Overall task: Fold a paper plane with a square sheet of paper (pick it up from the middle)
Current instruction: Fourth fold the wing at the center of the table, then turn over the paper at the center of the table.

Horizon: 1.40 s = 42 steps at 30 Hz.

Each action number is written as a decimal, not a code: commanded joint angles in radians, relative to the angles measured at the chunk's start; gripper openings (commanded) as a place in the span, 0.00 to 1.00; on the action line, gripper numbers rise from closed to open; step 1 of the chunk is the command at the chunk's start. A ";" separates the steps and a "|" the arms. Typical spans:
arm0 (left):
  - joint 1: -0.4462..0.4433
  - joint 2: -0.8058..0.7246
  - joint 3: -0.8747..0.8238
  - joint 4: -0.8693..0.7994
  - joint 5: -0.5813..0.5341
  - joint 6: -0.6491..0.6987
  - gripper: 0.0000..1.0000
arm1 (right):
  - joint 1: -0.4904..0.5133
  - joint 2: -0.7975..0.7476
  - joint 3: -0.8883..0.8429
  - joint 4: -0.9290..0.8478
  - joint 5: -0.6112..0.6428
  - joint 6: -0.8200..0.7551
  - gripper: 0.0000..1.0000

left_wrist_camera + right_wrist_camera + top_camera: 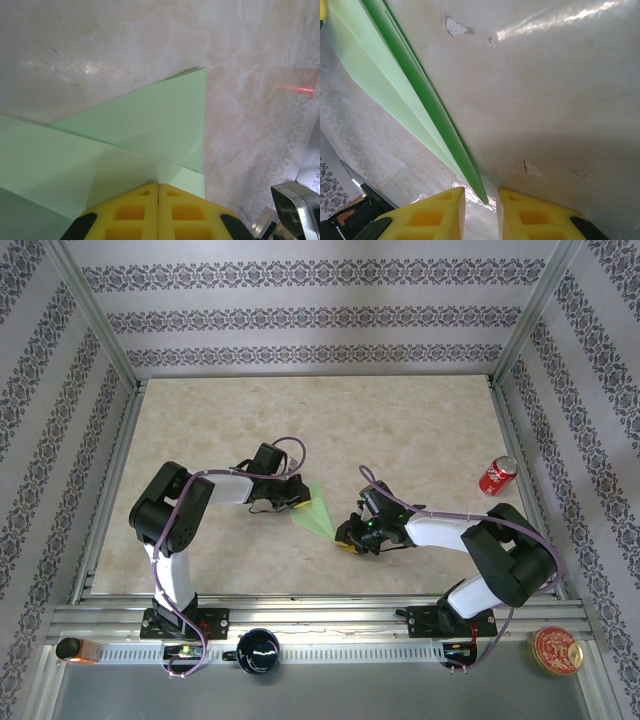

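The square sheet of paper (316, 509), light green and folded into a pointed, wedge-like shape, stretches between my two grippers over the middle of the table. My left gripper (291, 502) is shut on its wide end. In the left wrist view the yellow fingertips (145, 192) meet with no gap, and the paper (150, 125) fans out from them with a folded flap on top. My right gripper (349, 538) sits at the narrow tip. In the right wrist view its jaws (481, 197) stand apart with the paper's pointed edge (420, 105) reaching into the gap, touching neither finger.
A red soda can (499, 476) lies at the right side of the table. On the front rail stand a dark mug (258, 650), a round red tin (556, 650) and a small orange object (78, 650). Metal frame posts and patterned walls enclose the table.
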 commanded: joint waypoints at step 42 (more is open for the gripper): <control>0.010 -0.124 0.003 0.001 -0.028 -0.090 0.21 | -0.026 -0.021 -0.027 0.211 -0.094 -0.053 0.08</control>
